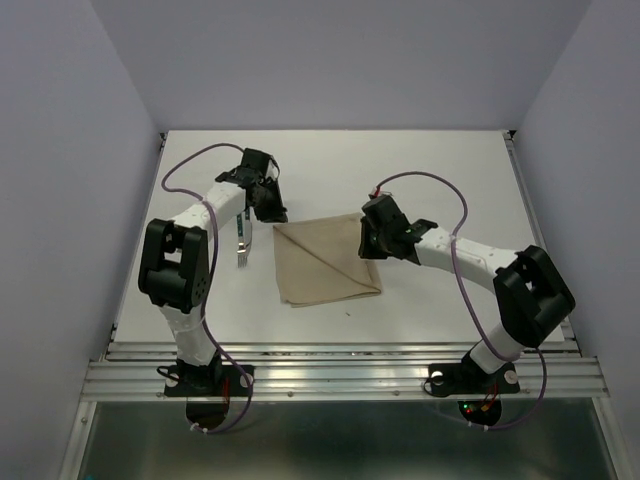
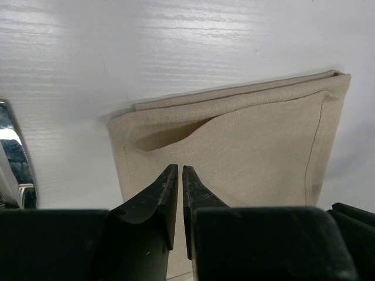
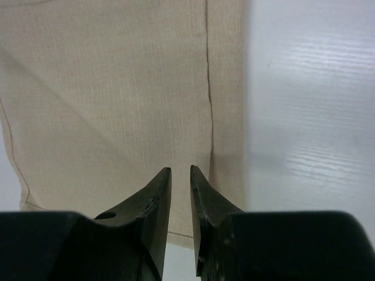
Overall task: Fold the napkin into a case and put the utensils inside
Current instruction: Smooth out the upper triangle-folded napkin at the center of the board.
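Plain beige-tan napkin [image 1: 325,262], white table [image 1: 430,170], black tools

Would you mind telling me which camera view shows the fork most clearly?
The top external view: the fork lies whole on the table, tines toward the arm bases, left of the napkin. The left wrist view catches only a shiny sliver of something at its left edge; the right wrist view shows none of it.

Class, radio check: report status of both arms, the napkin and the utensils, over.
Left gripper and right gripper: fingers nearly together, nothing held, both over the napkin. Napkin folded, flat on the table. Fork still outside, left of it. Nothing in the way.
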Available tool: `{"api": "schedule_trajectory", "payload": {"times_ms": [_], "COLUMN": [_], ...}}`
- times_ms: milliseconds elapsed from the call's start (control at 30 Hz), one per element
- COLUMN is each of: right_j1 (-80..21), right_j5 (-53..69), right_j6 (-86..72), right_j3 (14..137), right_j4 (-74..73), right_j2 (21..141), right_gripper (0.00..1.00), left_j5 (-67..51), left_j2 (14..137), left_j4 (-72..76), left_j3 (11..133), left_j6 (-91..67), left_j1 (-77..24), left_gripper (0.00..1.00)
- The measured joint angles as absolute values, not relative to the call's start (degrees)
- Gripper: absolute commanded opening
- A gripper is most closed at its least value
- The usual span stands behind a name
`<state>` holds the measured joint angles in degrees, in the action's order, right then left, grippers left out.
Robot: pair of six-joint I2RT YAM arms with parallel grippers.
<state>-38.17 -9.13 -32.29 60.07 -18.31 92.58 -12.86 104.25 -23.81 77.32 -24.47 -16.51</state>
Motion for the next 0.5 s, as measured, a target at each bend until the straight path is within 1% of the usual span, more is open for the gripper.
{"api": "schedule_trajectory", "payload": {"times_ms": [267, 500], "right_j1": [-38.2, -38.2], "right_j5": [-4.9, -6.0], "right_j6": [-35.8, -36.5], "right_j3": [53.0, 51.7], "right_j4": [-18.3, -18.3], "right_j2": [90.7, 90.9], "right_gripper": [0.25, 0.25], "left_j5": [-14.2, -13.2], "left_j2": [105.1, 110.6], "left_j4": [-23.0, -23.0], "left_j3": [75.2, 76.9], "left_j6": [-24.4, -24.3], "left_j1": [-18.5, -18.9], "left_gripper": [0.20, 0.19]}}
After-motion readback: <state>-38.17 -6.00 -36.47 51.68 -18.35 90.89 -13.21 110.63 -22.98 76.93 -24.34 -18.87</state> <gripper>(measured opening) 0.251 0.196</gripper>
